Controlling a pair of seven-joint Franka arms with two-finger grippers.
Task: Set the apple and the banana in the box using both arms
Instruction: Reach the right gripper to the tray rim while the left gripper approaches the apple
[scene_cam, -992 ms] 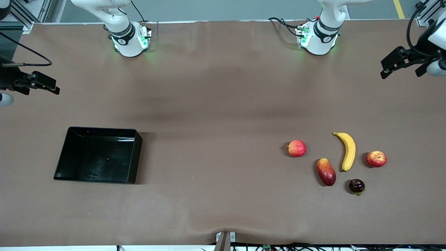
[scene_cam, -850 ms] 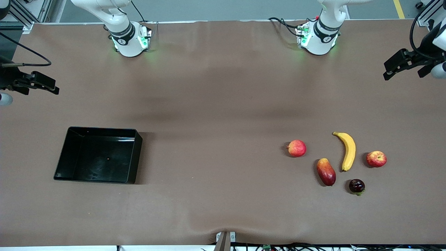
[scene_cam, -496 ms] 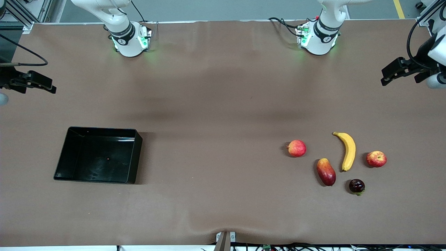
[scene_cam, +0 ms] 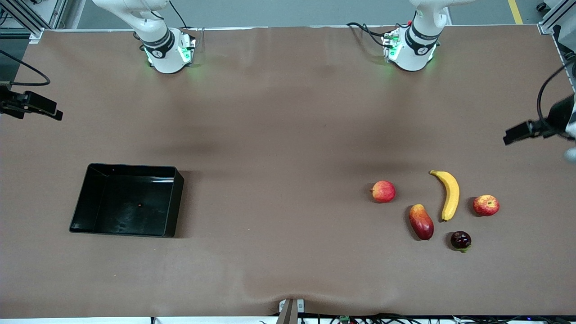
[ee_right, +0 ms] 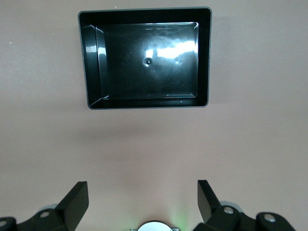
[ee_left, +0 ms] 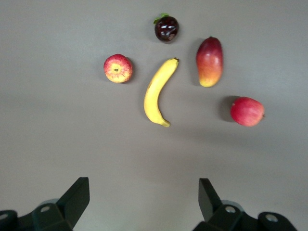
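At the left arm's end of the brown surface (scene_cam: pixel 279 135) lies a cluster of five fruits. The small round red apple with yellow streaks (scene_cam: pixel 486 205) sits just beside the curved yellow banana with dark tips (scene_cam: pixel 448 194). Near them are a smooth pinkish-red round fruit (scene_cam: pixel 383 191), an oblong red-and-yellow mango-like fruit (scene_cam: pixel 421 221) and a small dark plum-like fruit (scene_cam: pixel 461 240). The shallow glossy black plastic box (scene_cam: pixel 173 200) stands empty, well apart, toward the right arm's end.

The left gripper (ee_left: pixel 143 199) hangs above the surface near the fruits with its fingers spread wide and holding nothing; its wrist view looks straight down on the cluster. The right gripper (ee_right: pixel 142 199) hovers by the surface's edge near the box, fingers likewise parted and empty.

Nothing is picked up yet, so this looks like the approach step. The next move probably calls for the left gripper to come down over the banana or the apple, straddling it without nudging its neighbours. A handover to the right arm may then be needed, since the box lies far off.
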